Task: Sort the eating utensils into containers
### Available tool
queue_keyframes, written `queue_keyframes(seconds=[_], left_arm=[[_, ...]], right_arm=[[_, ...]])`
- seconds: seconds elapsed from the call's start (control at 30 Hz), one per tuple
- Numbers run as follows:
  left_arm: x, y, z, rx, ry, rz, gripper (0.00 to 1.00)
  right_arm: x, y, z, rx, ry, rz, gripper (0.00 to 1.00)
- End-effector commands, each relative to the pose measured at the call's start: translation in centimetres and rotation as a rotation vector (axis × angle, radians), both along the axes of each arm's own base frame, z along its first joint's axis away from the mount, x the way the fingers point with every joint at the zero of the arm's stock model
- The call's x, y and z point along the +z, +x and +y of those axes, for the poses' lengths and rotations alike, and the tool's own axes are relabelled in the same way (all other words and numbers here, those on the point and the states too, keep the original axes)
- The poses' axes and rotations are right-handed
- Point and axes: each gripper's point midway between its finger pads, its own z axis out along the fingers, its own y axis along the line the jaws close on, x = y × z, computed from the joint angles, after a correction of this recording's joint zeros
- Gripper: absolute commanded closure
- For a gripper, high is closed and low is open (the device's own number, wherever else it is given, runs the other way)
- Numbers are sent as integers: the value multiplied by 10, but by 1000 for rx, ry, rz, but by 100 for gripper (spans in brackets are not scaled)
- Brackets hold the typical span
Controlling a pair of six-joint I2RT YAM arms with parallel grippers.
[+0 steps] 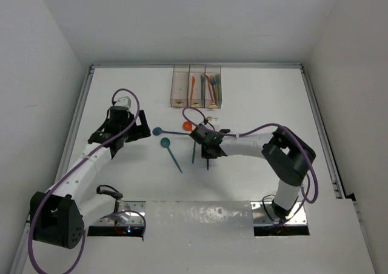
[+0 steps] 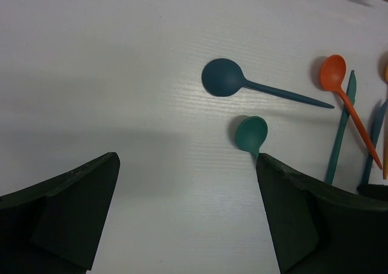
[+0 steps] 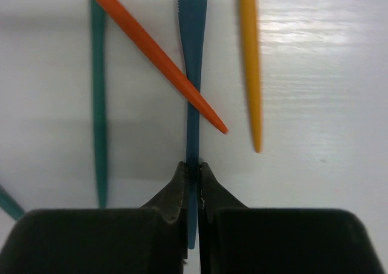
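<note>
The right end effector (image 3: 193, 171) clamps the blue knife (image 3: 193, 74) by its handle; the left end effector (image 2: 187, 165) is spread apart, with the teal spoon (image 2: 251, 133) just ahead.

The table (image 2: 91, 56) is white with a faint grain, and the utensils on it are a dark blue spoon (image 2: 223, 77), a teal spoon (image 2: 251, 133) and an orange spoon (image 2: 333, 73). There is also a blue knife (image 3: 193, 74), a yellow-orange handle (image 3: 248, 62) and a teal handle (image 3: 98, 104). The containers (image 1: 180, 86) are clear with a brownish tint, and the left gripper (image 2: 187, 165) and right gripper (image 3: 193, 171) are black.
</note>
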Motion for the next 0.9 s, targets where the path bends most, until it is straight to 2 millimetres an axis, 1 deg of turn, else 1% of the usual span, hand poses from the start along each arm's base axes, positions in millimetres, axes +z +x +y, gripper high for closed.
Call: queue_keyframes(seconds=[0.0, 0.03, 0.07, 0.2, 0.23, 0.3, 0.33, 0.4, 0.5, 0.53, 0.57, 0.6, 0.63, 0.67, 0.7, 0.73, 0.77, 0.8, 0.83, 0.87], left_arm=[[18, 8, -6, -10, -20, -55, 6], [18, 8, -6, -10, -20, -55, 6], [17, 8, -6, -10, -20, -54, 6], [17, 8, -6, -11, -24, -55, 6], [17, 8, -6, -11, -24, -55, 6], [17, 8, -6, -10, -23, -55, 6], [17, 8, -6, -10, -22, -55, 6], [17, 8, -6, -9, -21, -55, 6], [17, 8, -6, -8, -20, -54, 6], [17, 8, -6, -8, -20, -55, 6], [17, 8, -6, -8, -20, -55, 6], [17, 8, -6, -10, -20, -54, 6], [17, 8, -6, -11, -19, -54, 6], [17, 8, -6, -11, -19, -54, 6], [17, 8, -6, -10, -18, -54, 6], [16, 8, -5, -11, -16, -51, 6], [16, 8, -5, -12, -15, -53, 6], [16, 8, -5, -12, -16, -54, 6], [15, 8, -6, -14, -17, -49, 6], [15, 9, -6, -15, -18, -49, 6]], right_arm=[[-2, -18, -48, -7, -170, 10, 100], [1, -19, -53, -4, -181, 3, 100], [12, -16, -54, 10, -181, -27, 100], [35, -11, -60, 29, -194, -79, 100], [45, -10, -61, 33, -189, -95, 100], [57, -6, -63, 50, -205, -121, 100], [67, -3, -65, 52, -211, -144, 100], [79, 2, -63, 88, -219, -171, 100], [103, 16, -49, 152, -179, -246, 100], [117, 26, -36, 166, -136, -287, 100], [123, 33, -30, 197, -132, -301, 100], [127, 44, -30, 191, -122, -306, 100], [145, 59, -16, 190, -75, -345, 100], [142, 73, -14, 201, -67, -331, 100], [159, 89, -5, 195, -31, -368, 100], [165, 102, 1, 193, -8, -392, 100], [157, 119, 0, 192, -11, -379, 100], [178, 140, 8, 179, 23, -428, 100], [180, 152, 10, 177, 25, -435, 100], [186, 178, 16, 167, 49, -447, 100]])
